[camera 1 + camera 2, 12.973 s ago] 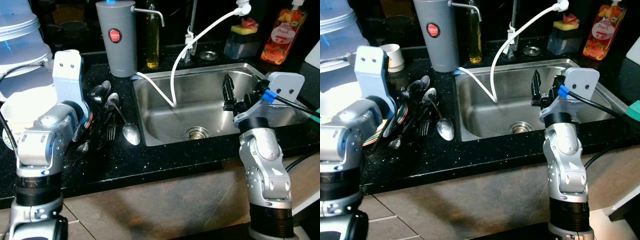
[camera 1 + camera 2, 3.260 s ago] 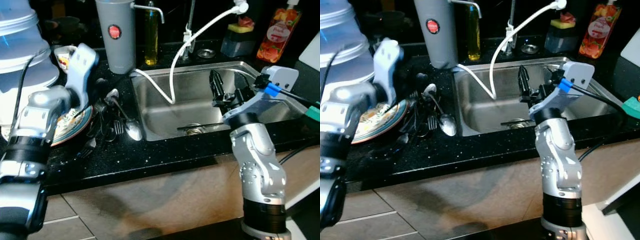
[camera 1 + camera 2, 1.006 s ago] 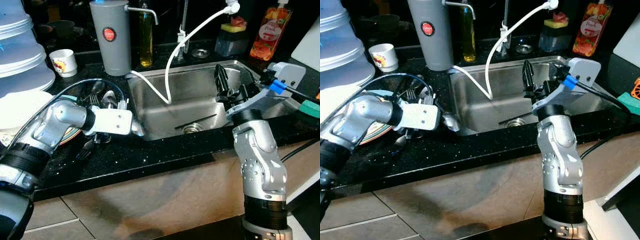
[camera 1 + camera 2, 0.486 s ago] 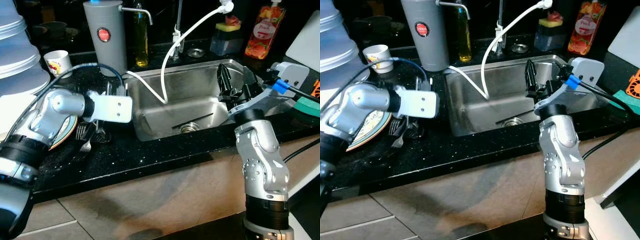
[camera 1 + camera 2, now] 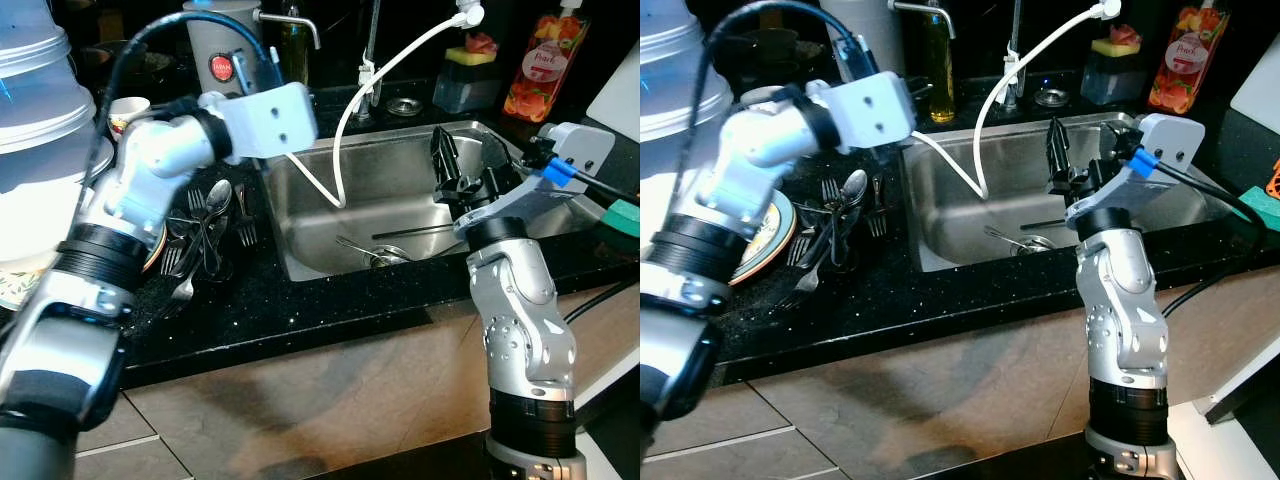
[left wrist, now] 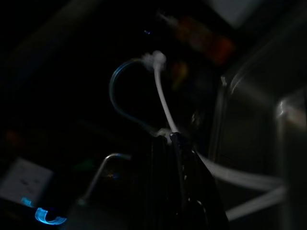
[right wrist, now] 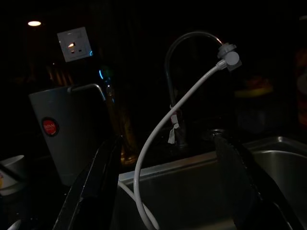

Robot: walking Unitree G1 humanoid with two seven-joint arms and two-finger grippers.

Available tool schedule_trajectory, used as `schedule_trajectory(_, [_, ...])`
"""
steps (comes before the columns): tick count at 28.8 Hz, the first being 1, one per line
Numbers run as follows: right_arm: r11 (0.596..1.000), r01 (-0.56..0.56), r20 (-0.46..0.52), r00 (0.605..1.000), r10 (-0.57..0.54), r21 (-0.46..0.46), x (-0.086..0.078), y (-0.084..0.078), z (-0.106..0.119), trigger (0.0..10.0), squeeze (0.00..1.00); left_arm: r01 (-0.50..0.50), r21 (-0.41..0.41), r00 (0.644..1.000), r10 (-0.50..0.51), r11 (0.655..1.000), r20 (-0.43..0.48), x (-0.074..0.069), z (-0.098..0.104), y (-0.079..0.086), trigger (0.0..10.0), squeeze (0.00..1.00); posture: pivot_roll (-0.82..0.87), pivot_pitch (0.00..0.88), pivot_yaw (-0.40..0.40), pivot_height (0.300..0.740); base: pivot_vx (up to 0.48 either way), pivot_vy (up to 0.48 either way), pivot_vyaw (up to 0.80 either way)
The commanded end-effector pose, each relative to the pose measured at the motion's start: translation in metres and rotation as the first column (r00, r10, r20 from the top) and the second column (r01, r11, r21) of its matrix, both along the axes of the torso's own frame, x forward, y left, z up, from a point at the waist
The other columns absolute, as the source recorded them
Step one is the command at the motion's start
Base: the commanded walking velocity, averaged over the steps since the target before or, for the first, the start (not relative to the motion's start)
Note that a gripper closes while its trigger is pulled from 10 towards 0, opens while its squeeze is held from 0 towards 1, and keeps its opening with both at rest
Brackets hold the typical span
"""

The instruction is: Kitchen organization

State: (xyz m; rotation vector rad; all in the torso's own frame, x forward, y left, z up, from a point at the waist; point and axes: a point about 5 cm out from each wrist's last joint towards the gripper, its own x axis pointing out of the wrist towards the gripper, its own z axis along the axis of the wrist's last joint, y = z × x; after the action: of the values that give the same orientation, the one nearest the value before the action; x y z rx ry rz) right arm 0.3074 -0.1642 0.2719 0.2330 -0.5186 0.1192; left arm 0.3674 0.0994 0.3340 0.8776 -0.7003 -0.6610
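Observation:
A pile of forks and spoons [image 5: 205, 225] lies on the black counter, next to a patterned plate [image 5: 765, 240]. In the steel sink [image 5: 400, 148] a spoon [image 5: 356, 248] rests by the drain, beside a thin dark stick [image 5: 415, 232]. My left arm is raised, its wrist block [image 5: 270, 115] above the sink's left rim. In the dark left wrist view my left gripper [image 6: 169, 138] looks shut and holds nothing. My right gripper [image 5: 470, 165] hangs open over the sink's right half, its fingers [image 7: 91, 191] spread wide.
A white hose [image 5: 345, 130] loops from the tap into the sink. A grey water dispenser [image 5: 225, 60], an oil bottle [image 5: 292, 40] and a cup [image 5: 128, 110] stand behind. A soap bottle [image 5: 537, 65] stands at the back right. Stacked white containers [image 5: 35, 120] stand far left.
My left arm has swung up from counter level to above the sink's left rim. A spoon now lies by the drain. The right arm has hardly moved.

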Motion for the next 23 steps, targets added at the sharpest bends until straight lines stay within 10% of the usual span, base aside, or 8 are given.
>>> schedule_trajectory(1, [1.000, 0.007, 0.002, 1.000, -0.007, 0.004, -0.001, -0.002, 0.001, 10.0, 0.00, -0.012, -0.052, 1.000, 0.012, 0.999, -0.007, 0.002, 0.006, 0.004, 10.0, 0.00, -0.02, 0.000, 0.026, 0.740, 0.000, 0.000, 0.00])
schedule_trajectory(5, [1.000, 0.018, 0.005, 1.000, -0.018, 0.010, -0.001, -0.003, 0.002, 10.0, 0.00, 0.020, -0.340, 0.996, -0.049, 0.940, -0.079, 0.008, 0.014, -0.005, 10.0, 0.00, -0.03, 0.000, 0.027, 0.740, 0.000, 0.000, 0.00])
schedule_trajectory(7, [1.000, 0.022, 0.011, 1.000, -0.022, 0.014, -0.002, -0.003, 0.003, 10.0, 0.00, -0.007, -0.653, 0.963, -0.171, 0.757, -0.209, 0.018, 0.020, -0.008, 10.0, 0.00, -0.04, 0.000, 0.033, 0.740, 0.000, 0.000, 0.00])
schedule_trajectory(15, [1.000, 0.022, 0.014, 1.000, -0.023, 0.019, -0.004, -0.002, 0.004, 10.0, 0.00, -0.288, -0.800, 0.828, -0.283, 0.526, -0.485, 0.043, -0.011, -0.001, 10.0, 0.09, -0.05, 0.000, 0.040, 0.740, 0.000, 0.000, 0.00])
schedule_trajectory(16, [1.000, 0.022, 0.010, 1.000, -0.023, 0.021, -0.005, -0.003, 0.003, 10.0, 0.00, -0.413, -0.821, 0.750, -0.363, 0.395, -0.552, 0.050, -0.028, 0.004, 10.0, 0.99, -0.04, 0.000, 0.041, 0.740, 0.000, 0.000, 0.00])
schedule_trajectory(23, [1.000, 0.015, 0.010, 1.000, -0.015, 0.027, -0.005, 0.000, 0.003, 10.0, 0.00, -0.379, -0.923, 0.635, -0.708, 0.062, -0.308, 0.046, -0.025, 0.012, 10.0, 1.00, -0.05, 0.000, 0.045, 0.740, 0.000, 0.000, 0.00])
